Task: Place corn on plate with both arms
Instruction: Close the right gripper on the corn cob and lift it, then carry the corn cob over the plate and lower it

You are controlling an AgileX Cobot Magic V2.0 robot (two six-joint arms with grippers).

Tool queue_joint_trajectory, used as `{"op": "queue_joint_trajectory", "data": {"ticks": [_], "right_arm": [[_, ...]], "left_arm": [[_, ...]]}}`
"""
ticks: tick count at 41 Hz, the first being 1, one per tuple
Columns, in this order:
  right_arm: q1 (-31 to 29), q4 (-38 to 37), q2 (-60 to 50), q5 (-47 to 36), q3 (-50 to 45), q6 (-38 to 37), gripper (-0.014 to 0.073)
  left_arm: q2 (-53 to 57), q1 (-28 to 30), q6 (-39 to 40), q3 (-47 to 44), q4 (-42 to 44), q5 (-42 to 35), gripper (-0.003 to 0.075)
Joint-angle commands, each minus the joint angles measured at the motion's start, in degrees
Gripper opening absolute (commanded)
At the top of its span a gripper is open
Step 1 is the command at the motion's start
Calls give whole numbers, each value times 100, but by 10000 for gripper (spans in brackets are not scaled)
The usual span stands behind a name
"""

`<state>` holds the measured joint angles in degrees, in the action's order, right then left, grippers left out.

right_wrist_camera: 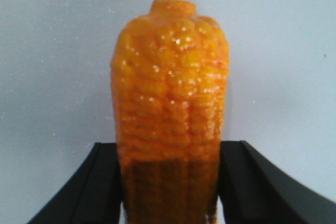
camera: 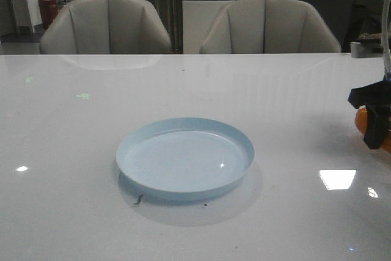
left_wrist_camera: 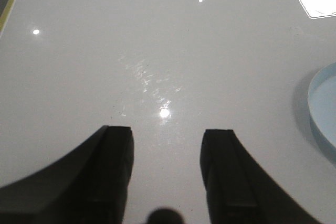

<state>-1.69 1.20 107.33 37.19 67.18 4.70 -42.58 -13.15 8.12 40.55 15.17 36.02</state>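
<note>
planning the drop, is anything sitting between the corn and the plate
Nothing visible does. The right gripper holds the corn at the table's right edge, and only bare white table shows between it and the plate, which is empty.

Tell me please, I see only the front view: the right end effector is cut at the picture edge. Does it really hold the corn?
Observer: Yes. In the right wrist view the corn sits between the two fingers of the right end effector, which press on both its sides.
Operator: And the left end effector? I do not see it at all.
Observer: The left wrist view shows the left end effector open, with nothing between its fingers, above bare table.
Operator: Is it near the plate?
Observer: The plate shows only as a rim at the edge of that view, off to one side of the fingers, not between them.
</note>
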Motion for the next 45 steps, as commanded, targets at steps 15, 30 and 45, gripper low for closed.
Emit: {"op": "queue_joint_trajectory", "data": {"ticks": [15, 30, 45], "right_arm": [[894, 33, -276, 981, 1993, 1245, 76], [2296, 698, -255, 1332, 2748, 1530, 59], [3354, 703, 134, 1822, 2748, 1857, 59]], "left_arm": [[30, 15, 59, 158, 76, -371, 379], [30, 15, 59, 158, 76, -371, 379], [30, 15, 59, 158, 76, -378, 379]]}}
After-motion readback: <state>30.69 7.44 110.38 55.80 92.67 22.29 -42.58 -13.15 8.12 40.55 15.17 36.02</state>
